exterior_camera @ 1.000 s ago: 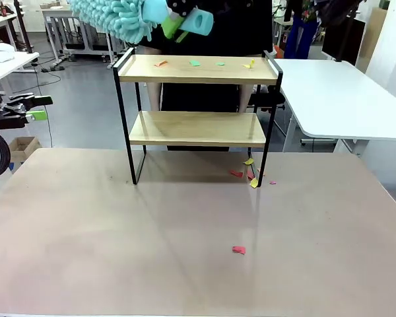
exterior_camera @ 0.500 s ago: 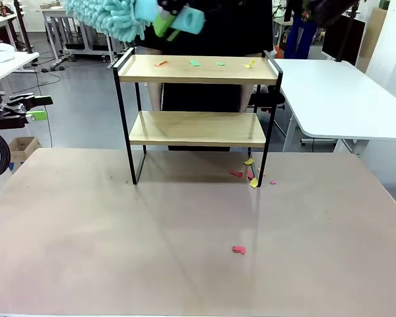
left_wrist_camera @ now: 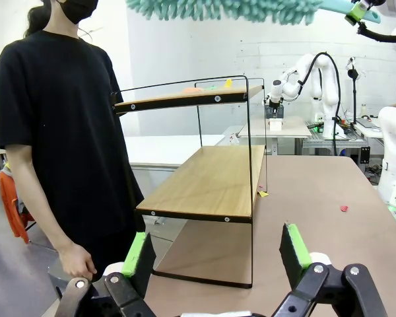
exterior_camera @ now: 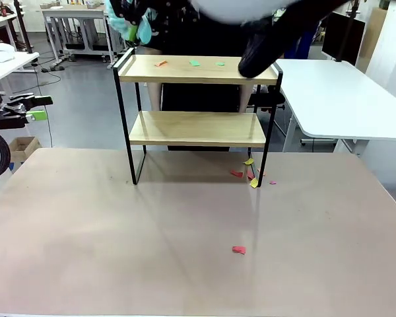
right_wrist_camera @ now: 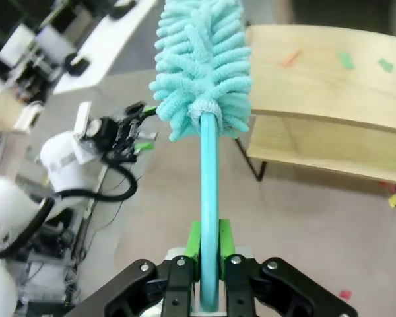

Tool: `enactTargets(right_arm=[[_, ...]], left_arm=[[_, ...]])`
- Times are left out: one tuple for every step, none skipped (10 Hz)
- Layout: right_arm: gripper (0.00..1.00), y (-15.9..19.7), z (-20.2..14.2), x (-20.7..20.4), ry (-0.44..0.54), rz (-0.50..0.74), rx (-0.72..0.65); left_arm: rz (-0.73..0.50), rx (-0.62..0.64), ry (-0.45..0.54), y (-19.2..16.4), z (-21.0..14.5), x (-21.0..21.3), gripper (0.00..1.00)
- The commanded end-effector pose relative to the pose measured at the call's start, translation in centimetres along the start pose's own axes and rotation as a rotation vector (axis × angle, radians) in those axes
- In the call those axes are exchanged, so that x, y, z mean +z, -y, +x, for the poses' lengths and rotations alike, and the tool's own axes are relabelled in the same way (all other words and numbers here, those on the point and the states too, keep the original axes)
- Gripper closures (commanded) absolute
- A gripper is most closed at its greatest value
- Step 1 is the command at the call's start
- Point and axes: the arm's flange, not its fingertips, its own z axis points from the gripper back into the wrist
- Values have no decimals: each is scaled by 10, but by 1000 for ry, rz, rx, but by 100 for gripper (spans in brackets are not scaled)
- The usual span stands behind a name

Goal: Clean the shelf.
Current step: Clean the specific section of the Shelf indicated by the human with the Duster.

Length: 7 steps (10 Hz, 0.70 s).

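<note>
Teal duster (right_wrist_camera: pixel 201 72) clenched by its handle in the right tool (right_wrist_camera: pixel 208 241), head raised; the shelf (right_wrist_camera: pixel 330 72) stands ahead, beyond the fluff (paper scraps (right_wrist_camera: pixel 345 61) on its top board). Sweeping looks not yet begun: next, lower and drag across. Left tool (left_wrist_camera: pixel 214 254) gapes released.

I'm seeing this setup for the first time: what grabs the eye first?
A fluffy turquoise duster, clamped by its handle in the right gripper, hangs above the shelf. Coloured paper scraps dot the shelf's top board, and more scraps lie on the table by its right leg. A person in black stands behind the shelf.
</note>
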Motion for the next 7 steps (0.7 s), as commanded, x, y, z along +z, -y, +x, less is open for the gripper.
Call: enactTargets(right_arm=[[87,-39,14,-22,21,-105,-63],[87,-42,15,-31,17,-117,-70],[87,-44,18,-40,20,-131,-78],[87,-45,21,-47,15,-142,-89],[87,-47,24,-54,-5,-148,-100],[87,-48,27,-61,-42,-149,-115],[87,-49,29,-71,-62,-152,-121]], left_arm=[[-4,-13,-1,1,3,0,0],[-4,-13,-1,1,3,0,0],[-4,-13,-1,1,3,0,0],[-4,-13,-1,1,3,0,0],[-4,-13,-1,1,3,0,0],[-4,-13,-1,1,3,0,0],[-4,-13,-1,1,3,0,0]])
